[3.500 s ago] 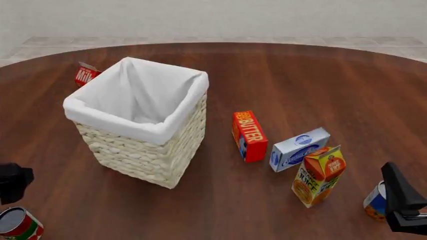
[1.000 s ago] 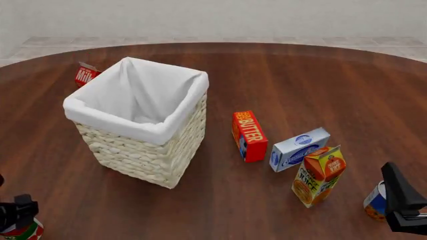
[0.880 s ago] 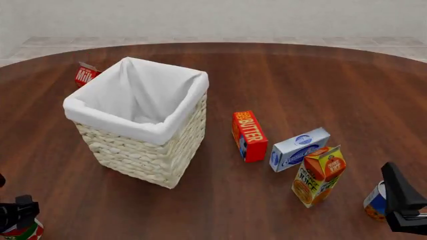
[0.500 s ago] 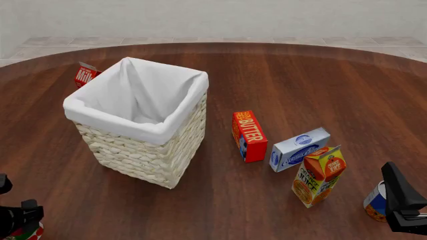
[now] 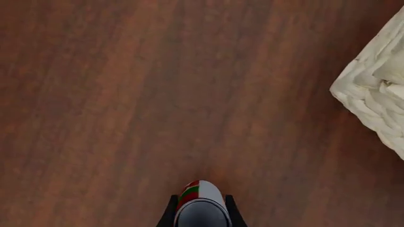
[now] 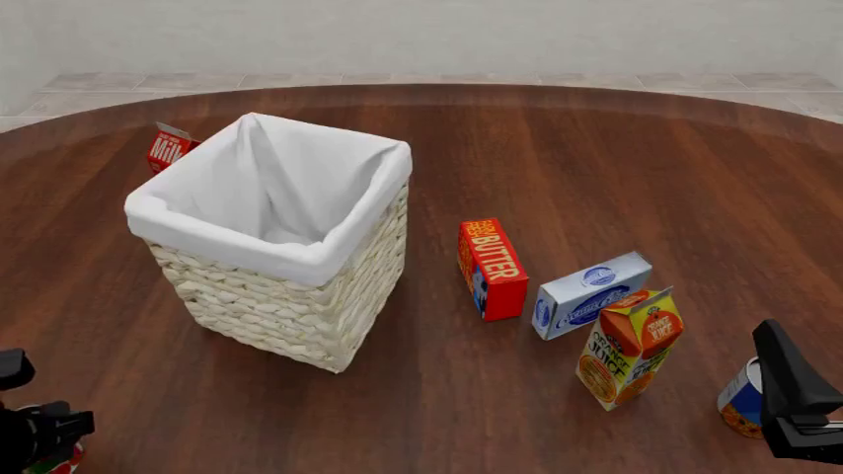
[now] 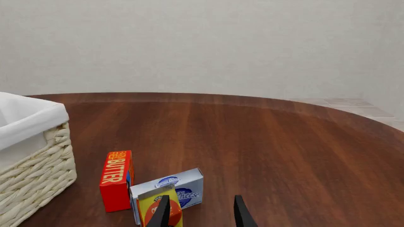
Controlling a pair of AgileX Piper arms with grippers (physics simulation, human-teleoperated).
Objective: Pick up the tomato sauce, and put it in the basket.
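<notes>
The tomato sauce (image 5: 200, 204), a small can with a red, white and green label, stands on the wood table between the two fingers of my left gripper (image 5: 200, 215), which press against its sides. In the front view that gripper (image 6: 39, 439) sits at the near left corner and covers almost all of the can (image 6: 63, 462). The cream wicker basket (image 6: 270, 252) with its white liner stands farther back and to the right of it; one corner of the basket (image 5: 379, 94) shows in the left wrist view. My right gripper (image 7: 200, 215) is open at the near right, holding nothing.
A red butter box (image 6: 492, 267), a blue-white box (image 6: 590, 293) and an orange juice carton (image 6: 629, 346) stand right of the basket. A blue and orange can (image 6: 740, 400) sits beside my right gripper (image 6: 791, 395). A red carton (image 6: 168, 148) peeks out behind the basket.
My left gripper has come down from above the tomato sauce until it covers the can and its fingers hug it. The right arm and the other objects have not moved.
</notes>
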